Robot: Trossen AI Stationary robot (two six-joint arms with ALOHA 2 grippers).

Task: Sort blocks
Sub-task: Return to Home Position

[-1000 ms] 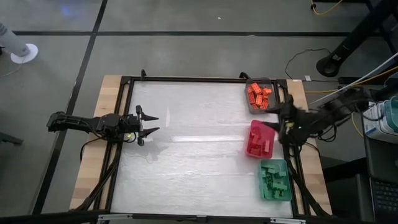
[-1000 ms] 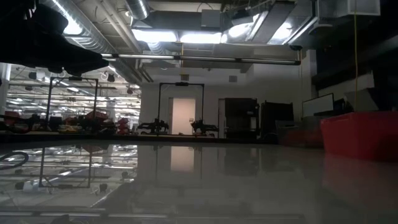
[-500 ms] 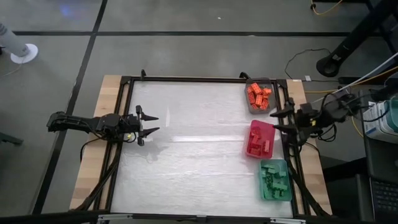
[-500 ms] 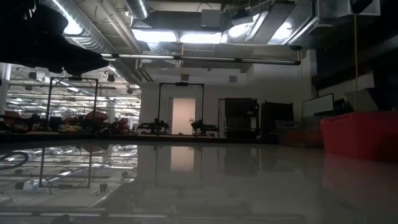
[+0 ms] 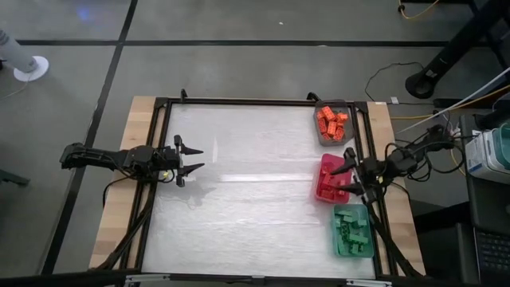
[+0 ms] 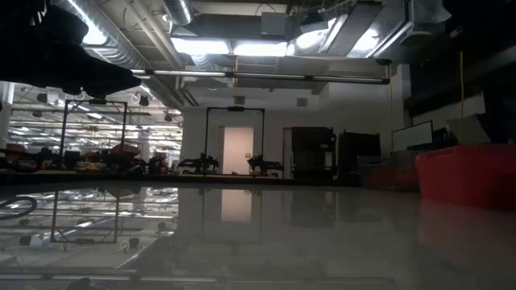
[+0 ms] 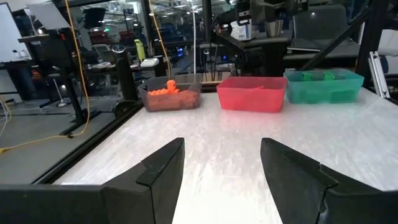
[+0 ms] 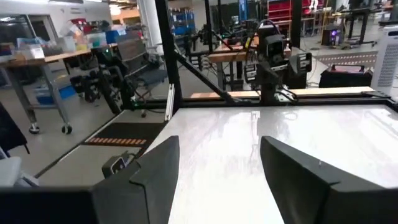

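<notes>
The blocks lie sorted in three trays along the table's right edge. Orange blocks (image 5: 331, 123) fill the grey tray (image 7: 171, 93), red ones (image 5: 335, 185) the pink tray (image 7: 252, 93), green ones (image 5: 351, 229) the teal tray (image 7: 323, 86). My right gripper (image 5: 351, 181) is open and hovers over the pink tray's right rim, fingers pointing toward the table's left; its wrist view (image 8: 217, 168) shows bare table between the fingers. My left gripper (image 5: 191, 159) waits open near the table's left edge, pointing right, with nothing between its fingers (image 7: 221, 168).
A black frame (image 5: 239, 101) borders the pale tabletop, and its middle (image 5: 255, 183) bears nothing. In the low view the pink tray (image 6: 468, 173) shows at the right, with the grey tray beyond it to its left. Cables and equipment (image 5: 486, 151) sit beyond the table's right edge.
My right gripper has moved toward the table's near edge along the right side, from between the grey and pink trays to above the pink tray's right rim, staying open. My left arm has kept still, and the blocks have not moved.
</notes>
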